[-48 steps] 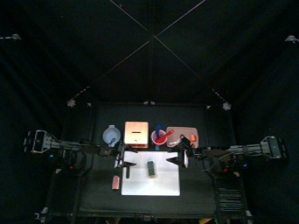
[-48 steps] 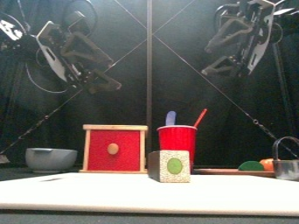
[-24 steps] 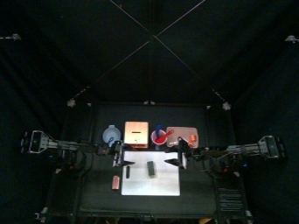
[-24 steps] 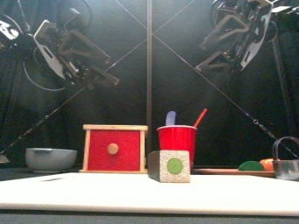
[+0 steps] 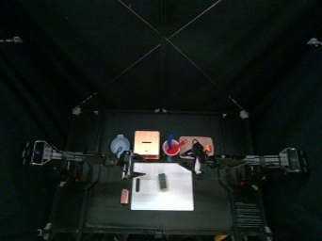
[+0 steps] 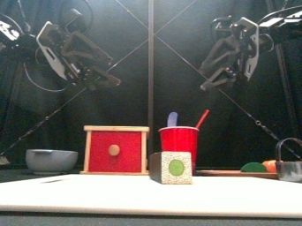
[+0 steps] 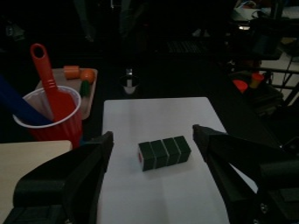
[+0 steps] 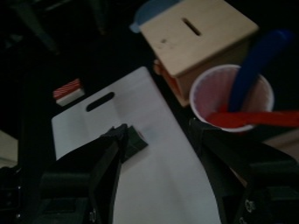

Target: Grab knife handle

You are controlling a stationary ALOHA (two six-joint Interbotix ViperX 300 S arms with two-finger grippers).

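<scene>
A red cup (image 6: 179, 141) stands behind the white cutting board (image 5: 161, 185). A blue handle (image 8: 264, 51) and a red handle (image 7: 42, 68) stick out of it; their lower ends are hidden, so I cannot tell which is the knife. A green block (image 7: 163, 151) lies on the board. My left gripper (image 7: 152, 136) is open and empty, above the board's left side. My right gripper (image 8: 158, 129) is open and empty, above the board's right side, short of the cup (image 8: 230, 96).
A red-fronted wooden box (image 6: 116, 150) and a grey bowl (image 6: 51, 160) stand left of the cup. A tray (image 5: 202, 146) with small items and a metal cup (image 6: 290, 164) are at the right. A small red item (image 5: 123, 195) lies left of the board.
The right arm has come lower and swung toward the cup. The left arm has barely shifted. Nothing on the table has moved.
</scene>
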